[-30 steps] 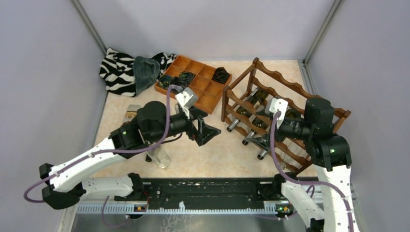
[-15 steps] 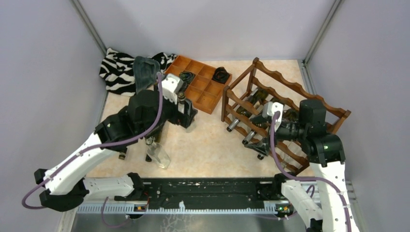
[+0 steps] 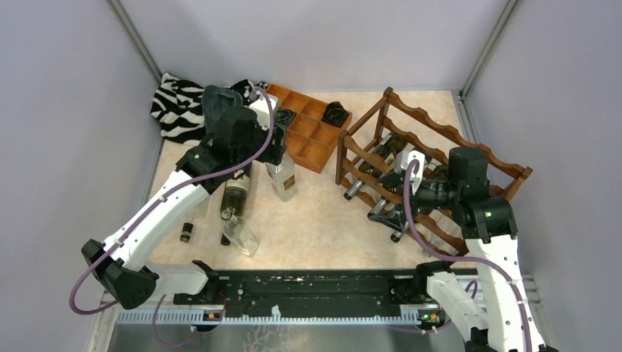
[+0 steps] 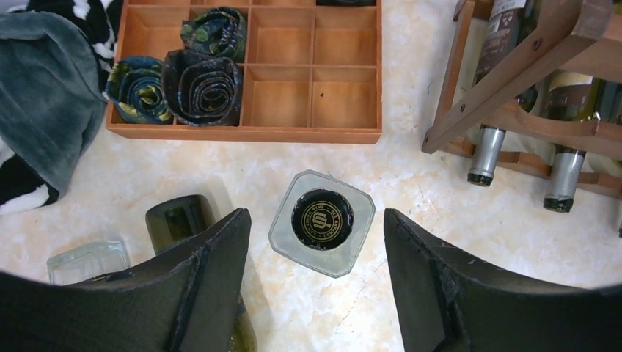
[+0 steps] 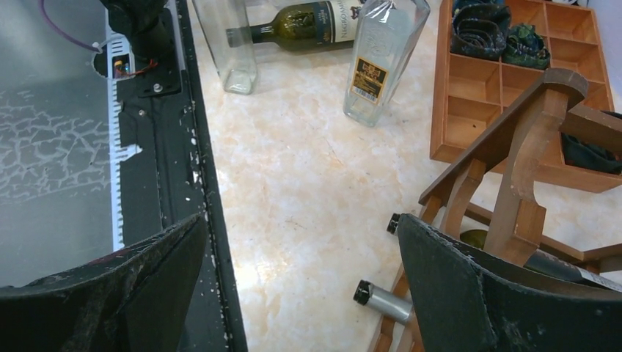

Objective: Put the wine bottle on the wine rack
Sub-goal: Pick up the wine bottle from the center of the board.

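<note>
The reddish-brown wine rack [image 3: 440, 139] stands at the right and holds several bottles; it also shows in the left wrist view [image 4: 513, 66] and in the right wrist view [image 5: 528, 139]. A green wine bottle [image 3: 236, 196] lies on the table at the left [image 5: 308, 20]; its base shows in the left wrist view [image 4: 178, 218]. A clear square bottle [image 3: 282, 178] with a black cap [image 4: 322, 218] stands upright beside it. My left gripper [image 4: 315, 235] is open, right above that cap, holding nothing. My right gripper [image 5: 301, 227] is open and empty at the rack's near-left corner [image 3: 386, 209].
An orange-brown compartment tray [image 3: 312, 136] with rolled ties [image 4: 202, 84] sits at the back. Zebra and grey cloths [image 3: 187, 106] lie at the back left. Another clear bottle [image 3: 240, 236] stands near the front rail [image 3: 323, 293]; a third, with a small cap, lies at the left.
My left arm has swung back and left from the table's middle to above the clear square bottle, uncovering the green bottle. My right gripper has barely moved and is still at the rack.
</note>
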You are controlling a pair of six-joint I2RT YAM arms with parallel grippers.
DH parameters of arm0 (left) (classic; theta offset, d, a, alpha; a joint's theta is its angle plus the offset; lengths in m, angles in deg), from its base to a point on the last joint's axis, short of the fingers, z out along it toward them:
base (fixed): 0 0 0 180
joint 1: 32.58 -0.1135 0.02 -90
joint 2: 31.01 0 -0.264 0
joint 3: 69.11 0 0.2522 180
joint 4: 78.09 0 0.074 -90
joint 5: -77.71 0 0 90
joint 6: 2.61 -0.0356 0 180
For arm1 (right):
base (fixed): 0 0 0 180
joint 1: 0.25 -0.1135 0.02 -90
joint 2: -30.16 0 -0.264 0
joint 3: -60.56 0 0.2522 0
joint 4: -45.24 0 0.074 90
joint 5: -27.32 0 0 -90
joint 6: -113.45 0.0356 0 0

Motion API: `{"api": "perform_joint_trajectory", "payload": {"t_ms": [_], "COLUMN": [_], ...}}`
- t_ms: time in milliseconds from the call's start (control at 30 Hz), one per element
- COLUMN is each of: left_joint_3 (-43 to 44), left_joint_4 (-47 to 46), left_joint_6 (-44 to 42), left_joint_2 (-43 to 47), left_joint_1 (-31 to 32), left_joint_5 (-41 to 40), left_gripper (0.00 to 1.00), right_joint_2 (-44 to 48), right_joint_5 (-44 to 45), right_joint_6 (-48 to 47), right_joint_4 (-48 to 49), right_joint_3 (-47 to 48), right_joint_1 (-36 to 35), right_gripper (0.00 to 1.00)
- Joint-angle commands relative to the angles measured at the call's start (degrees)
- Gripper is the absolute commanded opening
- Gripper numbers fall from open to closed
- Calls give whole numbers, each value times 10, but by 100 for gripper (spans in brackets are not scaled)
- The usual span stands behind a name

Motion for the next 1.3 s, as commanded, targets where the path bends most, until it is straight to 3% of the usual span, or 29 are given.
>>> {"api": "perform_joint_trajectory", "payload": {"t_ms": [0,267,800,833,933,1000,1067,1267], "left_joint_3": [-10,-39,-67,-68,-67,-60,-49,-68], "left_joint_4": [-27,-30,-66,-68,-68,-58,-43,-75], "left_joint_6": [-5,-4,-9,-11,-14,-16,-17,36], "left_joint_2": [-4,-21,-39,-39,-39,-37,-31,33], "left_joint_1": [-12,-18,-18,-18,-19,-19,-19,-19], "left_joint_5": [49,58,52,53,67,86,122,329], "left_gripper": [72,56,55,52,14,0,0,0], "right_joint_2": [-6,-19,-20,-20,-19,-20,-20,-29], "right_joint_5": [-9,-13,-8,-8,-7,-7,-9,-33], "right_joint_6": [-6,-4,1,1,2,4,7,6], "right_joint_4": [27,39,46,48,50,53,57,66], "right_joint_3": [-1,-5,-21,-22,-26,-31,-35,-44], "right_joint_1": [-1,-1,-1,0,-1,-1,-1,-2], "right_gripper": [98,98,98,99,98,98,98,98]}}
